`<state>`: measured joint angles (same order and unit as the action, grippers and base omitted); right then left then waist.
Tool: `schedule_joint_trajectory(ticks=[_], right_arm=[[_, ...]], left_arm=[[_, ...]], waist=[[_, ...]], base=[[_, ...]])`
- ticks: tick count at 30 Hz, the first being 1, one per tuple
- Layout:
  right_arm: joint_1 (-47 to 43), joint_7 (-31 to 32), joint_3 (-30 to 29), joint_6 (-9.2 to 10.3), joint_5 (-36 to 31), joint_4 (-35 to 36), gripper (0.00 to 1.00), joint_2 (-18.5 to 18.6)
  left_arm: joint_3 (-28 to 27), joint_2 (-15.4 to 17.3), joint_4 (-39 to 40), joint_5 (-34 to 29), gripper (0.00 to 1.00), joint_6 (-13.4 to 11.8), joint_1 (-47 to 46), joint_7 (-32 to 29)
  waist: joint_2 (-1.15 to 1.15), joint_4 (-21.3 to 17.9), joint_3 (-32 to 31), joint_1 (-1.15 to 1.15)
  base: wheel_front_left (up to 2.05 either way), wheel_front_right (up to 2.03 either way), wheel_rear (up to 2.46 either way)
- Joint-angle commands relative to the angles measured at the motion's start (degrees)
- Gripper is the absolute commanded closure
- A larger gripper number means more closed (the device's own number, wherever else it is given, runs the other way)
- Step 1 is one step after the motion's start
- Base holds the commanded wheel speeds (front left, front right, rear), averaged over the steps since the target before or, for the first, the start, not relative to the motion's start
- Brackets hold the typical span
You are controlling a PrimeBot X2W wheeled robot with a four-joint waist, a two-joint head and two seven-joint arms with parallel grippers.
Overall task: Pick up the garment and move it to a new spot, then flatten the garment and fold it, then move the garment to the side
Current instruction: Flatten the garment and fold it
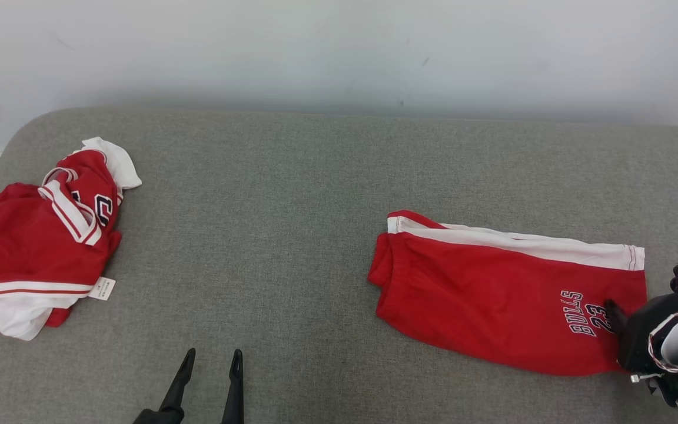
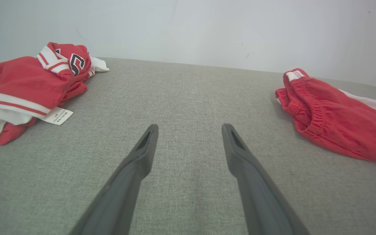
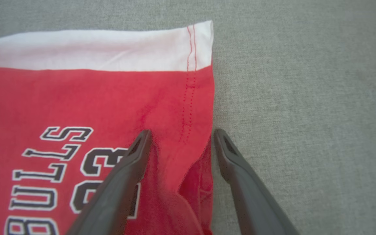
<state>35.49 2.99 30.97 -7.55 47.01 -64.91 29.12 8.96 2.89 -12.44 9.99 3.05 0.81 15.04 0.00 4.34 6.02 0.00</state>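
Red shorts with a white side stripe and "BULLS 23" print lie folded flat on the right of the grey cushion. My right gripper is at their right hem. In the right wrist view the right gripper is open and straddles the hem corner of the shorts, where the cloth rises in a small ridge between the fingers. My left gripper stands open over bare cushion near the front edge, well left of the shorts. In the left wrist view the left gripper holds nothing, and the shorts' waistband is at the right.
A crumpled red and white jersey with a label lies at the cushion's far left, also in the left wrist view. The grey cushion runs back to a white wall; its left corner is rounded.
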Motion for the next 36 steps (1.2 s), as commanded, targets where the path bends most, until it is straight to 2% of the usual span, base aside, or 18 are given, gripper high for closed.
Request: schedule_joint_trajectory(ticks=[1, 2, 3, 9, 15, 20, 27, 36], right_arm=[[-0.89, 2.39, 0.56, 0.13, 0.66, -0.84, 0.28, -1.53], [-1.0, 3.16, 0.38, 0.13, 1.28, -0.76, 0.82, -1.7], [-1.03, 3.88, 0.14, 0.13, 1.83, -0.68, 1.0, -1.79], [-0.11, 5.17, -0.73, 0.2, 2.87, -1.42, 1.0, -0.03], [2.87, 1.36, -0.38, 0.16, 0.28, -2.06, 1.0, 4.03], [4.06, 0.9, -0.1, 0.15, -0.09, -1.39, 1.0, 4.92], [4.16, 1.98, -0.42, 0.14, 3.62, 5.76, 1.0, 2.98], [1.21, 6.58, -0.47, 0.14, 9.86, 19.63, 1.0, -0.35]], left_arm=[[-0.19, -0.02, -0.12, -0.06, 0.0, 0.11, -1.02, 0.13], [-0.18, -0.02, -0.18, -0.03, 0.0, 0.12, -1.13, 0.13], [-0.15, -0.02, -0.19, -0.02, 0.0, 0.1, -1.17, 0.13], [-0.19, -0.02, -0.38, 0.24, 0.0, -0.01, -1.66, 0.13], [0.15, -0.02, -0.63, 0.72, 0.0, -0.26, -1.78, 0.13], [-0.08, -0.02, -0.73, 1.17, 0.0, -0.53, -1.24, 0.13], [-0.69, -0.02, -0.61, 1.35, 0.0, -0.5, 0.39, 0.13], [0.4, -0.02, -0.64, 1.75, 0.0, -0.58, -0.05, 0.13]], waist=[[0.0, -0.03, 0.25, 0.0], [0.0, -0.05, 0.3, 0.0], [0.0, -0.09, 0.34, 0.0], [0.0, -0.27, 0.3, 0.0], [0.0, -0.19, 0.08, 0.0], [0.0, -0.39, -0.6, 0.0], [0.0, -1.97, -2.14, 0.0], [0.0, -3.17, -3.07, 0.0]], base=[[0.0, 0.0, 0.0], [0.0, 0.0, 0.0], [0.0, 0.0, 0.0], [0.0, 0.0, 0.0], [0.0, 0.0, 0.0], [0.0, 0.0, 0.0], [0.0, 0.0, 0.0], [0.0, 0.0, 0.0]])
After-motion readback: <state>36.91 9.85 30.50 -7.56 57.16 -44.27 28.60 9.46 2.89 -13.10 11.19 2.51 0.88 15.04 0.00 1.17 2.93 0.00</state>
